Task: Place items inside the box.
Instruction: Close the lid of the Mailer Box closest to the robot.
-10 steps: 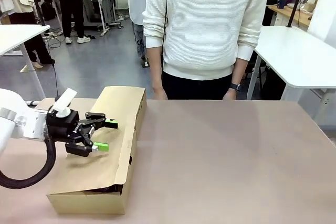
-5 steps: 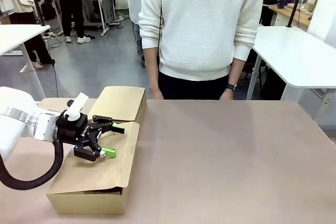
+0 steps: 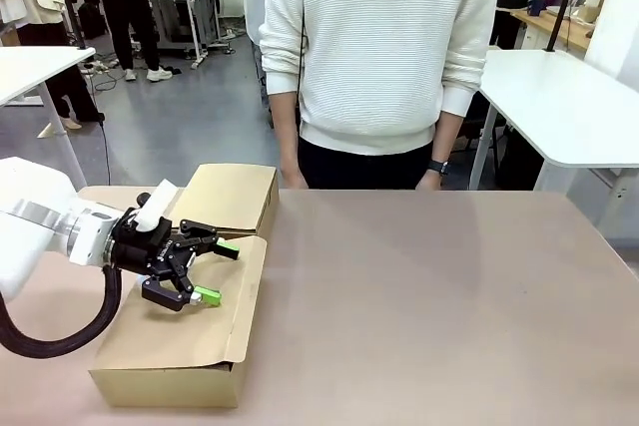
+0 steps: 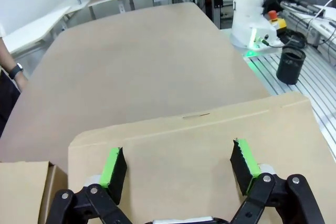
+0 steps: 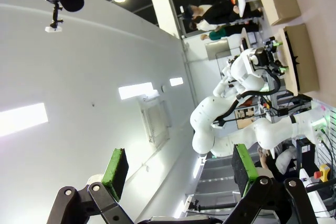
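Both fingers (image 3: 228, 248) of left arm spread, empty, over box (image 3: 160, 346) lid.

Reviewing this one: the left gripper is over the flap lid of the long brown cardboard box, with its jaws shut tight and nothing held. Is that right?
Not quite. The left gripper is over the flap lid of the long brown cardboard box and holds nothing, but its jaws are open, not shut. The left wrist view shows the green pads spread wide apart above the cardboard.
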Robot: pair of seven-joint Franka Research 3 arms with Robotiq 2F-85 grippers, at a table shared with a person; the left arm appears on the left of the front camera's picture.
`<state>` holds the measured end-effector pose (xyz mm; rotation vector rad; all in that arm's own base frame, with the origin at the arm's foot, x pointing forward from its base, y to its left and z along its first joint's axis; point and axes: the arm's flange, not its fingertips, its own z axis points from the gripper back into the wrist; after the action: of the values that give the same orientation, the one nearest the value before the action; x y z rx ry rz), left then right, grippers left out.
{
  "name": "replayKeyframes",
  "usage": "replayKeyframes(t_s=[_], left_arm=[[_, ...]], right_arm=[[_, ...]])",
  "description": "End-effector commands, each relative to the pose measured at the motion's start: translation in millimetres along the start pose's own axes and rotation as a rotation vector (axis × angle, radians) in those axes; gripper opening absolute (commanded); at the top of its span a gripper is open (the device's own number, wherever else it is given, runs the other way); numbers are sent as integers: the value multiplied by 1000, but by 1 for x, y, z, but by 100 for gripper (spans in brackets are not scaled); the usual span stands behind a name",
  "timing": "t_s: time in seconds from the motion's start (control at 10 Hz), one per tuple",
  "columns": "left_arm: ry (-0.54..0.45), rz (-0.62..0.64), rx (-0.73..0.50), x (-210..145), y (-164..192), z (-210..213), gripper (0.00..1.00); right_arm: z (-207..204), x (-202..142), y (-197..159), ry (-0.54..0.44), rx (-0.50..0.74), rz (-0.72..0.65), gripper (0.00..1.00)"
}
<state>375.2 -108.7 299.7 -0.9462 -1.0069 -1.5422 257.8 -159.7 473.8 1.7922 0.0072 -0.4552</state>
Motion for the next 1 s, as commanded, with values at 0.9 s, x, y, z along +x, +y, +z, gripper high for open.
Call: replayKeyframes(t_s=[0.9], left_arm=[[-197,331,190,86,-122,104,100]], right_arm=[[-2,-1,8,1,23,-3,100]])
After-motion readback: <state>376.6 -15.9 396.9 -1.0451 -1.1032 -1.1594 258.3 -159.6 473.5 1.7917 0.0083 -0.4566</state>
